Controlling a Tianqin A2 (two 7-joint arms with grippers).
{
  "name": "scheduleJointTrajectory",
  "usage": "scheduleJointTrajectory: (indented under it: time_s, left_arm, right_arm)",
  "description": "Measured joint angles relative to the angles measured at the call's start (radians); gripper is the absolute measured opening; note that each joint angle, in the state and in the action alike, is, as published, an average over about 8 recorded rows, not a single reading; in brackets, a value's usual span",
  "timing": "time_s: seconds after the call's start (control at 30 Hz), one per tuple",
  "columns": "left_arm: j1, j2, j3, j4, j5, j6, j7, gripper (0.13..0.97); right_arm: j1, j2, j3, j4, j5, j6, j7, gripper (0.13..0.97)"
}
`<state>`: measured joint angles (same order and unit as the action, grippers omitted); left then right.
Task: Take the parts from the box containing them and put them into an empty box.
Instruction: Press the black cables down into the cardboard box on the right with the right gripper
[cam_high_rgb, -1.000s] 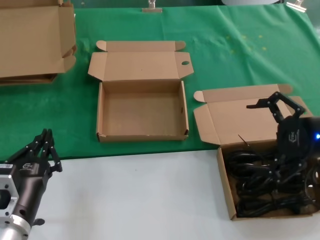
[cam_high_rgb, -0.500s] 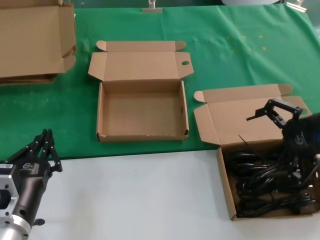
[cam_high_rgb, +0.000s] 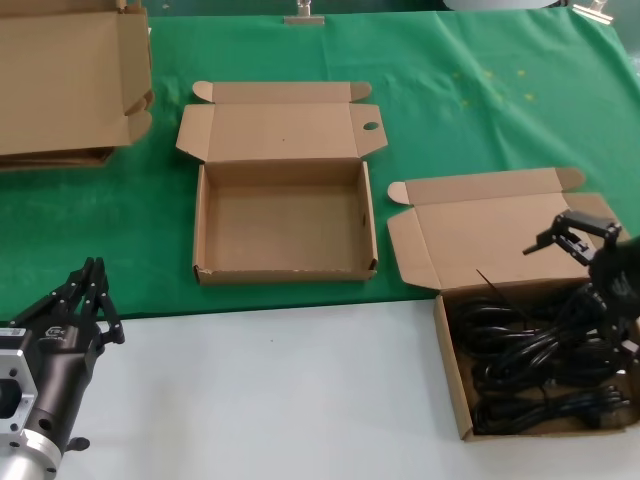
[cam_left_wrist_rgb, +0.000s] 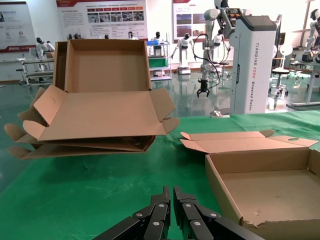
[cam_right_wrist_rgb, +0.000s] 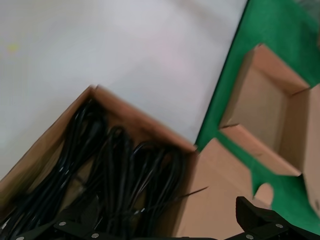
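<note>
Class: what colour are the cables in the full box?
Black cables, seen best in the head view.

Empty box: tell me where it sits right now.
In the head view the empty box sits open mid-table on the green mat, left of the cable box and right of the cardboard pile.

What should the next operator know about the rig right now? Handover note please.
Right gripper: open, above the box of cables at the table's right, holding nothing.
Left gripper: shut, parked near the left front edge, idle.
Black cable bundles: all inside that box.
Empty box: open on the green mat, nothing in it.
Done: no transfers.
Left: grasp each bundle and carry it over to the empty box.
</note>
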<state>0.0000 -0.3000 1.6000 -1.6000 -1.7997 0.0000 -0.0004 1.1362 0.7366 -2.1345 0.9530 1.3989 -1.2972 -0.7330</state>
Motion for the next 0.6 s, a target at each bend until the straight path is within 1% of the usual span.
scheduleJointTrajectory:
  time_s: [0.27,0.5,0.6]
  left_arm:
    - [0.000,0.000,0.000,0.000,0.000,0.000,0.000,0.172]
    - [0.000,0.000,0.000,0.000,0.000,0.000,0.000,0.172]
    - [0.000,0.000,0.000,0.000,0.000,0.000,0.000,0.172]
  right_arm:
    - [0.008,-0.021,-0.010,-0.073,-0.039,0.046,-0.064,0.965]
    - [0.009,-0.041,-0.006,-0.129,-0.044,0.072,-0.108,0.965]
    - [0.005,-0.046,-0.004,-0.142,-0.041,0.075,-0.117,0.947]
